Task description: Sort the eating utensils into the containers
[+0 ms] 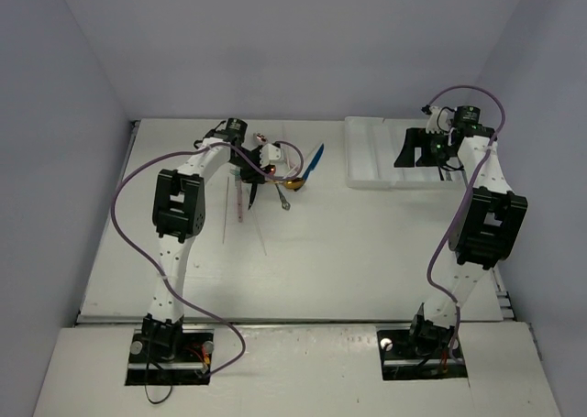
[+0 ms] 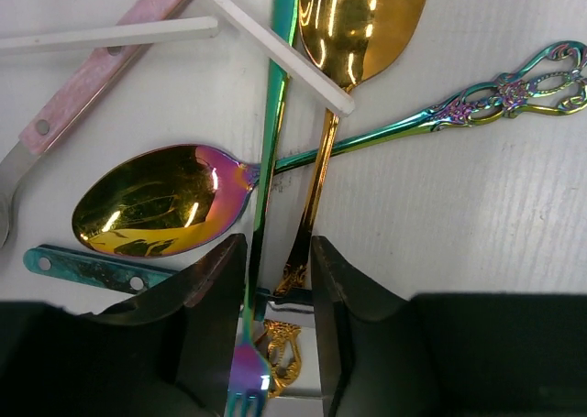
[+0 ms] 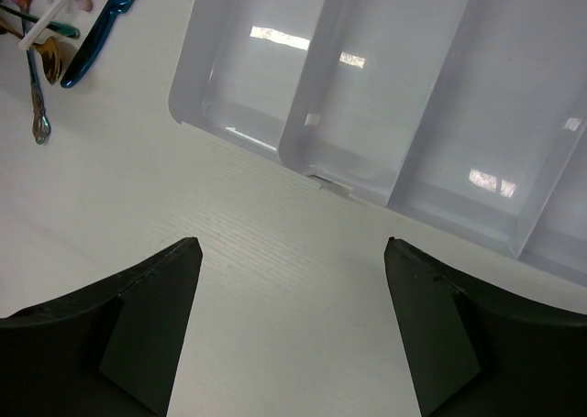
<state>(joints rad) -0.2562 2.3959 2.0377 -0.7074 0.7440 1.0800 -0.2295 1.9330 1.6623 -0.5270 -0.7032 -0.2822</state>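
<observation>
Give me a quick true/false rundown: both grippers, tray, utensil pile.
1. The right gripper holds a spoon. False: it is open and empty, above the tray.
2. The tray compartments in the right wrist view are empty. True.
3. The left gripper is over the pile, with the fork between its fingers. True.
4. The knife lies in the tray. False: it lies on the table by the pile.
5. A white stick lies across the gold spoon. True.

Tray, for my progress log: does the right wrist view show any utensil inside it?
No, the tray shows only bare compartments there.
</observation>
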